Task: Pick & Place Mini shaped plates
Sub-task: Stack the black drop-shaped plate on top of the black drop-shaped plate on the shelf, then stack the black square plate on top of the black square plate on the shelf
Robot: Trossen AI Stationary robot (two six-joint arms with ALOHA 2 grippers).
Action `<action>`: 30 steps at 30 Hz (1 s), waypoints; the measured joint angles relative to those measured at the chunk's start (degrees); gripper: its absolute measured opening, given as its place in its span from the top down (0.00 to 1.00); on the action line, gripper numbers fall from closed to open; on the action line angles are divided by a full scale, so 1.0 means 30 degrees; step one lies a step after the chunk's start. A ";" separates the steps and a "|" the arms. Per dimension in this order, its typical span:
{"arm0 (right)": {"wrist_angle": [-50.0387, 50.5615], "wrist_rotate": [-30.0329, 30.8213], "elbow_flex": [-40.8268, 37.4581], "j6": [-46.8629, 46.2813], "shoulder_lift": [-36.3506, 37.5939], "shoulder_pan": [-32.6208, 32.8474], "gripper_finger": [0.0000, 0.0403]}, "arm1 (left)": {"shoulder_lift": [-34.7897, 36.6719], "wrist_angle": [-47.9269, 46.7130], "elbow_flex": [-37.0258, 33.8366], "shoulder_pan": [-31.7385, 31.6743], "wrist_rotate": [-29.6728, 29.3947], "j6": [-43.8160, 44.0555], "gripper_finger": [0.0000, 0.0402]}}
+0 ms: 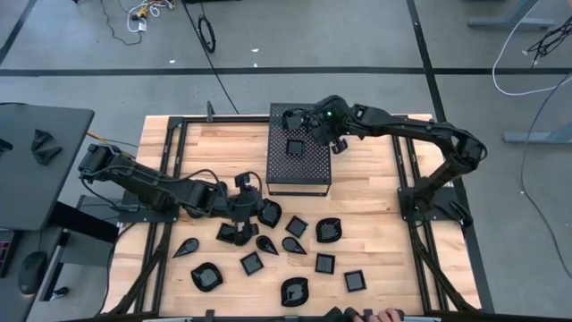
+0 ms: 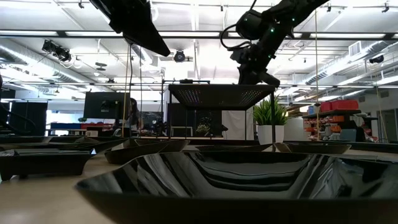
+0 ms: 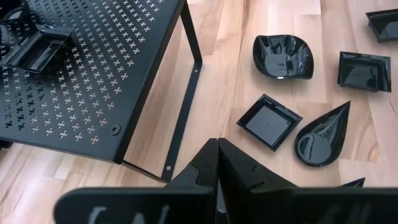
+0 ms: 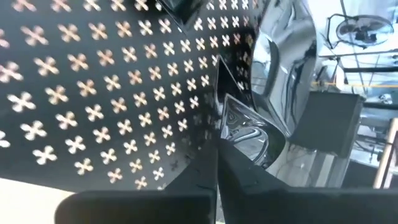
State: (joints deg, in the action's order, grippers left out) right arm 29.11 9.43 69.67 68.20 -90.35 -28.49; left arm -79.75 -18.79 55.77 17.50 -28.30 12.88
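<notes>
Several mini shaped plates, glossy black, lie on the wooden table's near half, among them a square one (image 1: 254, 263), a teardrop (image 3: 323, 134) and a rounded one (image 1: 329, 230). Another square plate (image 1: 295, 148) rests on top of the black perforated box (image 1: 299, 165). My right gripper (image 1: 320, 132) hangs over the box's far right part, shut on a glossy plate (image 4: 270, 106). My left gripper (image 1: 243, 204) is raised over the plates left of the box, shut (image 3: 217, 149), with nothing showing between its fingers. My right gripper pinches the plate's rim (image 4: 235, 121) between its two fingertips. The fingers slant down from the table's right and far side. The plate rests on the box's perforated top (image 4: 93, 106).
The box stands on thin legs (image 3: 186, 93) at the table's middle far side. A potted plant (image 2: 270, 115) stands behind it in the low view. A person's hand (image 1: 384, 315) shows at the table's near edge. Bare wood lies right of the box.
</notes>
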 joint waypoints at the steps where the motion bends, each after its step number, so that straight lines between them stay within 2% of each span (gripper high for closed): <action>1: 0.0014 -0.0004 0.0000 0.0007 0.0000 0.0000 0.98 | 0.0000 0.0000 0.0000 0.0000 -0.0003 0.0000 0.97; 22: -0.0068 0.0071 0.0000 -0.0250 0.0405 0.0145 0.78 | 0.0000 0.0013 0.0000 0.0000 0.0008 -0.0036 0.97; 25: -0.0095 0.0202 0.0000 -0.2440 0.1062 0.0524 0.78 | 0.0000 0.0015 0.0000 0.0000 0.0007 -0.0036 0.97; 30: -0.0228 0.0694 0.0000 -0.7959 0.2394 0.1310 0.79 | 0.0000 0.0015 0.0000 -0.0007 0.0001 -0.0066 0.97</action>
State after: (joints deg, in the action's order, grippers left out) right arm 28.42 11.51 69.67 44.33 -83.16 -24.56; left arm -79.75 -18.74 55.77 17.47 -28.29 12.69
